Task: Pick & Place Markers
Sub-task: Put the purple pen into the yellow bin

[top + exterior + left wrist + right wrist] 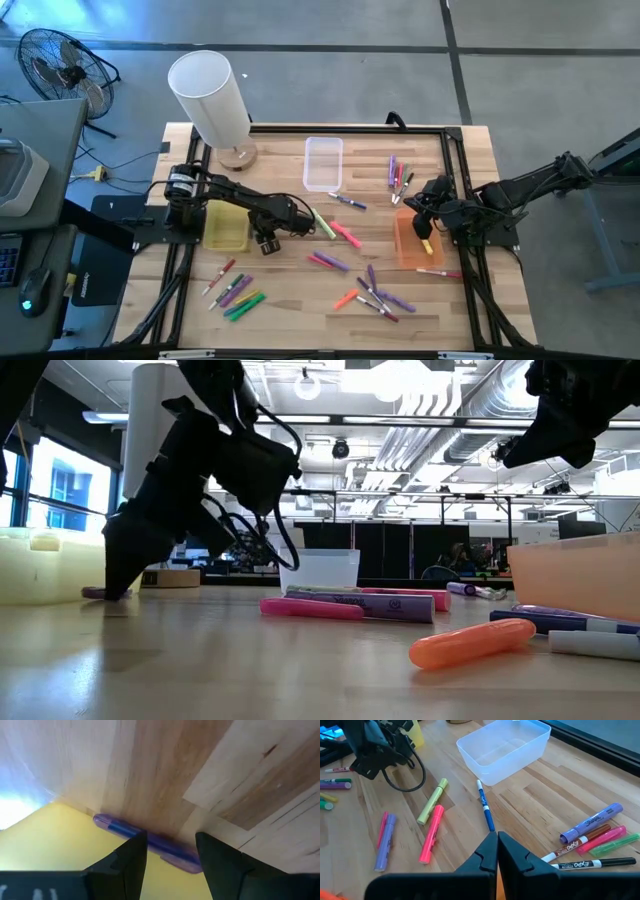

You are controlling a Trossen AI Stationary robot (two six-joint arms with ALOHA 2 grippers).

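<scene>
**Left gripper straddles a purple marker beside the yellow bin**

A purple marker (150, 841) lies flat on the wooden table (300, 300), right against the edge of the yellow bin (225, 226). The left gripper (170, 855) reaches down to the tabletop there, its two dark fingers (131, 857) spread to either side of the marker with a gap still showing, not clamped. Its arm stretches in from the table's left edge, elbow bent, wrist angled steeply downward.

The right gripper (497, 852) hovers over the orange bin (412, 245) near the right edge, jaws pressed together with nothing between them.

Other markers (372, 295) lie scattered over the table: a cluster near the front left, a spread at front centre, a few in the middle, and a bunch near the back right. A blue pen (485, 810) lies just beside the empty clear bin (323, 163) at the back centre. A white cylinder (210, 98) stands at the back left corner.

Beyond the table are a grey floor, a floor fan (58, 68), and, seen low across the table, an open hall with ceiling ducts and lights.

From above, the left gripper's body hides the purple marker.
</scene>
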